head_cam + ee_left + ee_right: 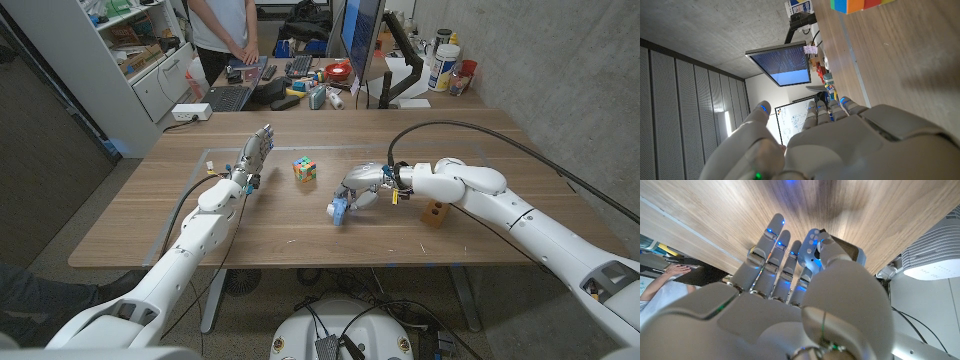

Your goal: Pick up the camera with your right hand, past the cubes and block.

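A: Where is the small blue-and-white camera point(340, 209)?

B: In your right hand point(358, 194), pinched at the fingertips just above the wooden table point(300, 225), between the multicoloured puzzle cube point(304, 170) and the small tan wooden block point(434, 212).

A: And your left hand point(254, 152)?

B: Upright, fingers apart, holding nothing; it stands clear, judged to leave room.

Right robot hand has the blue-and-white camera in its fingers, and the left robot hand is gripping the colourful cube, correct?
Not the left robot hand: the head view shows it raised, fingers apart, gripping nothing. The colourful cube stands on the table, apart from it. The right robot hand holds the camera.
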Tool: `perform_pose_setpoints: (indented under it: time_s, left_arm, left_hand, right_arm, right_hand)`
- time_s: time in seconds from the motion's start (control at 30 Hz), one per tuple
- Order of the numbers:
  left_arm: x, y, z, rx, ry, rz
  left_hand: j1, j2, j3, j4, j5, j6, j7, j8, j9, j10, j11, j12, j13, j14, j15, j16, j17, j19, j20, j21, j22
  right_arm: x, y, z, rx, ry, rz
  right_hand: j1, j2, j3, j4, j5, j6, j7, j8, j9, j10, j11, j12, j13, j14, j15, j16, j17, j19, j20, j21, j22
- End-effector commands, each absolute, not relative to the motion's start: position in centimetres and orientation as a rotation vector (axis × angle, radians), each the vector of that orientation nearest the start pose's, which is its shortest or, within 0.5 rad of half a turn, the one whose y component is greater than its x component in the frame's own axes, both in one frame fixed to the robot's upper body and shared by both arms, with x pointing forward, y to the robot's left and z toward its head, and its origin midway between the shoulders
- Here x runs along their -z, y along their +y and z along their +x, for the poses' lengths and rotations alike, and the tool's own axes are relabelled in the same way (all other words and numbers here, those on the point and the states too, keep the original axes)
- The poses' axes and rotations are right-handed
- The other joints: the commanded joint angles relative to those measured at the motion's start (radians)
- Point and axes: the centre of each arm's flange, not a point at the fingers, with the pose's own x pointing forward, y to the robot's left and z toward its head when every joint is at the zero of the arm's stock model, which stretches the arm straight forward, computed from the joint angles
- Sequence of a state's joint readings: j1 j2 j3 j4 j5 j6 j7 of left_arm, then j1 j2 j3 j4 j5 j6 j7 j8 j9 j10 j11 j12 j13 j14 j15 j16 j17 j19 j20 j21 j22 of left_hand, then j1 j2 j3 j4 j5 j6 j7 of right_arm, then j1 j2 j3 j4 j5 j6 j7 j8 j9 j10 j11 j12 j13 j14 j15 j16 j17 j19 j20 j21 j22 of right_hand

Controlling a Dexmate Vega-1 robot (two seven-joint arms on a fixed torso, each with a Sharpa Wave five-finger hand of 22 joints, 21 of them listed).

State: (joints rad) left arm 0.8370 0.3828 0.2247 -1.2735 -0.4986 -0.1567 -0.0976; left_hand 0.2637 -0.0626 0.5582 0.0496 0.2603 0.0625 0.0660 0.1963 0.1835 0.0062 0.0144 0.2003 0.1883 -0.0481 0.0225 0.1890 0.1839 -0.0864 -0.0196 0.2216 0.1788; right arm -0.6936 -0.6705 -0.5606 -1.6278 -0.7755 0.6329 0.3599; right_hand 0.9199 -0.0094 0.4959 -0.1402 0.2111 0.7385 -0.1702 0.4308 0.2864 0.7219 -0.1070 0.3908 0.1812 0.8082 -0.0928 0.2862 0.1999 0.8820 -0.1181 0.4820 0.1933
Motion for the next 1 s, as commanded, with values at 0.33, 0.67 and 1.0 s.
perform_pose_setpoints:
  time_s: [0.33,0.67,1.0]
  left_arm:
    - [1.6,28.5,66.7,0.207,-0.564,-0.028]
    - [1.2,28.4,66.5,0.215,-0.572,-0.021]
    - [0.8,28.4,66.3,0.218,-0.584,-0.016]
  left_hand:
    - [0.002,0.012,-0.004,-0.002,0.004,0.003,0.000,0.002,0.006,-0.005,-0.003,0.004,0.004,-0.005,0.005,0.000,0.001,-0.003,0.002,-0.004,0.003]
    - [0.003,0.012,-0.006,-0.002,0.004,0.003,0.000,0.003,0.006,-0.005,-0.001,0.004,0.004,-0.005,0.003,0.000,0.001,-0.002,0.002,-0.005,0.003]
    - [0.003,0.013,-0.007,-0.002,0.004,0.003,0.000,0.002,0.006,-0.004,-0.003,0.004,0.004,-0.005,0.005,0.000,0.001,-0.002,0.002,-0.006,0.003]
  right_arm:
    - [-0.4,-12.5,54.9,-0.635,-1.008,-1.829]
    - [-1.7,-12.8,54.2,-0.597,-1.021,-1.819]
    - [-3.1,-12.7,53.2,-0.533,-1.062,-1.821]
  right_hand:
    - [0.011,0.019,-0.010,0.003,-0.007,0.013,-0.011,-0.006,0.001,0.014,-0.004,-0.013,0.003,0.033,-0.133,-0.003,0.001,0.013,-0.087,0.006,0.001]
    - [0.024,0.029,-0.014,0.001,-0.012,0.001,-0.006,-0.014,0.005,0.007,0.008,-0.027,0.004,0.050,-0.136,-0.007,0.002,0.023,-0.089,0.011,0.001]
    - [0.028,0.032,-0.021,0.002,-0.016,0.001,-0.004,-0.018,0.007,0.016,0.013,-0.033,0.004,0.071,-0.135,-0.008,0.002,0.028,-0.089,0.014,0.001]
